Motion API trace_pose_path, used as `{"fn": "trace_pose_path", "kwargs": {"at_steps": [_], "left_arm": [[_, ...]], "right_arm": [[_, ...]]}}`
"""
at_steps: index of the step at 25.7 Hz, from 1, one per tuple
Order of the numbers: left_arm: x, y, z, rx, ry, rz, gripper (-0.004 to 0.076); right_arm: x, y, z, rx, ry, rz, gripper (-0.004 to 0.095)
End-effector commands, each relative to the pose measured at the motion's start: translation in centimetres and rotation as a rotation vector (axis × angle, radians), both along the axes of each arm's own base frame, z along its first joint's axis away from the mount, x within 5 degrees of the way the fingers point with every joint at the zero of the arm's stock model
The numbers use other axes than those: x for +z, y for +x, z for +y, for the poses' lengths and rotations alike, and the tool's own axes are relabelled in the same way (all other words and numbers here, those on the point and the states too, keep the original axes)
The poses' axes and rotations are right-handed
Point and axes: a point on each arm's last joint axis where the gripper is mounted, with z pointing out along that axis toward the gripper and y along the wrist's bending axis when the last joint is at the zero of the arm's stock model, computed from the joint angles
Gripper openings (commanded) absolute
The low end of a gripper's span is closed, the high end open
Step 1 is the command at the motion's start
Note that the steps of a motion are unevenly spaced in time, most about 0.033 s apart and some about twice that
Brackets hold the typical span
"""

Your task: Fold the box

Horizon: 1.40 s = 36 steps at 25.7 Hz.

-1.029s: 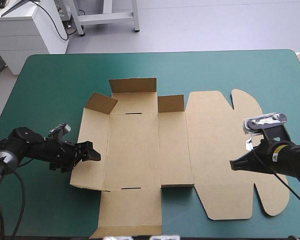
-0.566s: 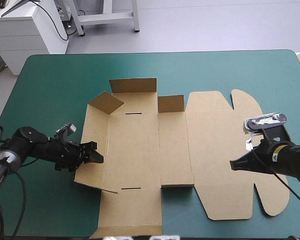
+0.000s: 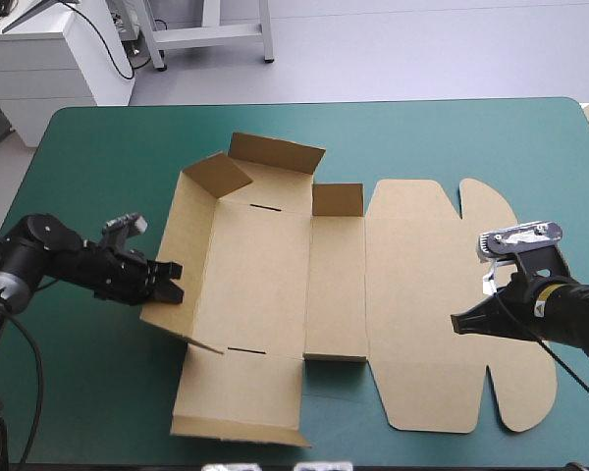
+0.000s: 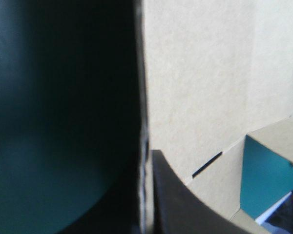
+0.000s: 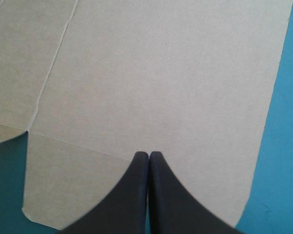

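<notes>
Compared with just before, the box [image 3: 265, 285] lies skewed on the teal-green table [image 3: 98, 157], and its left wall [image 3: 182, 250] stands steeper. My left gripper [image 3: 169, 280] pinches that wall's outer edge, with the board between the black fingers. At centre, the base panel [image 3: 260, 275] is flat. My right gripper [image 3: 458, 322] is pressed together and empty over the flat lid [image 3: 422, 294]. Step in hand: raising the left wall. Next, in my judgement: bring it upright without dragging the sheet further.

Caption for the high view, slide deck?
Left tool shut on the raised left wall of the brown box; right tool shut, over its flat lid.
</notes>
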Motion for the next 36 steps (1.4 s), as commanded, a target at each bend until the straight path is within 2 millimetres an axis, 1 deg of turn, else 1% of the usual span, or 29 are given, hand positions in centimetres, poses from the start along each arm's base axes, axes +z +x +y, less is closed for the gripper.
{"fn": "trace_pose_path", "kwargs": {"at_steps": [1,2,3,4,5,6,7,8,9,13,15,16,17,19,22,25,27,29,31,36], "left_arm": [[6.6,0.9,-0.8,-0.052,0.09,-0.136,-0.0008],[8.1,1.2,-1.1,-0.061,0.169,-0.187,-0.0008],[10.3,1.4,-1.7,-0.081,0.267,-0.262,-0.0008],[11.2,1.6,-2.2,-0.108,0.31,-0.306,-0.0008],[12.7,1.9,-3.0,-0.153,0.391,-0.375,-0.0008],[13.3,2.0,-3.6,-0.18,0.428,-0.406,-0.0008],[13.9,2.4,-5.0,-0.233,0.487,-0.45,-0.0008],[13.8,2.7,-5.6,-0.261,0.521,-0.461,-0.0008],[13.1,3.3,-6.8,-0.313,0.578,-0.462,-0.0008],[10.9,4.8,-8.8,-0.412,0.717,-0.439,-0.0008],[9.8,5.5,-9.7,-0.464,0.816,-0.438,-0.0008],[9.0,6.0,-10.7,-0.517,0.905,-0.448,-0.0008],[8.8,6.1,-11.3,-0.542,0.955,-0.468,-0.0008],[9.0,6.2,-12.5,-0.586,1.052,-0.545,-0.0008],[10.1,6.1,-14.3,-0.622,1.181,-0.713,-0.0008],[11.8,5.0,-17.0,-0.691,1.342,-0.922,-0.0008],[12.7,4.2,-18.7,-0.726,1.41,-1.037,-0.0008],[13.1,3.6,-20.0,-0.736,1.417,-1.124,-0.0008],[13.3,3.2,-20.8,-0.724,1.387,-1.179,-0.0008],[13.5,3.2,-21.1,-0.671,1.364,-1.228,-0.0008]], "right_arm": [[1.1,0.0,-0.2,-0.004,0.018,-0.076,-0.0021],[1.1,0.0,-0.2,-0.004,0.017,-0.074,-0.0021],[1.1,0.0,-0.2,-0.004,0.017,-0.074,-0.0021],[1.1,-0.1,-0.2,-0.004,0.019,-0.074,-0.0021],[1.1,0.0,-0.2,-0.003,0.019,-0.075,-0.0021],[1.1,0.0,-0.2,-0.003,0.019,-0.075,-0.0021],[1.1,-0.1,-0.2,-0.004,0.017,-0.07,-0.0021],[1.1,-0.1,-0.2,-0.004,0.018,-0.064,-0.0021],[1.1,-0.1,-0.2,-0.003,0.019,-0.062,-0.0021],[1.0,-0.2,-0.2,-0.004,0.016,-0.053,-0.0021],[1.0,-0.2,-0.2,-0.004,0.017,-0.048,-0.0021],[1.0,-0.2,-0.2,-0.003,0.02,-0.047,-0.0021],[1.0,-0.3,-0.1,-0.002,0.024,-0.046,-0.0021],[1.0,-0.2,-0.1,-0.001,0.028,-0.049,-0.0021],[1.1,-0.1,-0.1,0.0,0.032,-0.062,-0.0021],[1.1,-0.1,0.0,0.0,0.033,-0.065,-0.0021],[1.1,-0.1,0.0,0.0,0.033,-0.065,-0.0021],[1.1,-0.1,0.0,0.0,0.033,-0.065,-0.0021],[1.1,-0.1,0.0,0.0,0.033,-0.065,-0.0021],[1.1,-0.1,0.0,0.0,0.034,-0.067,-0.0021]]}}
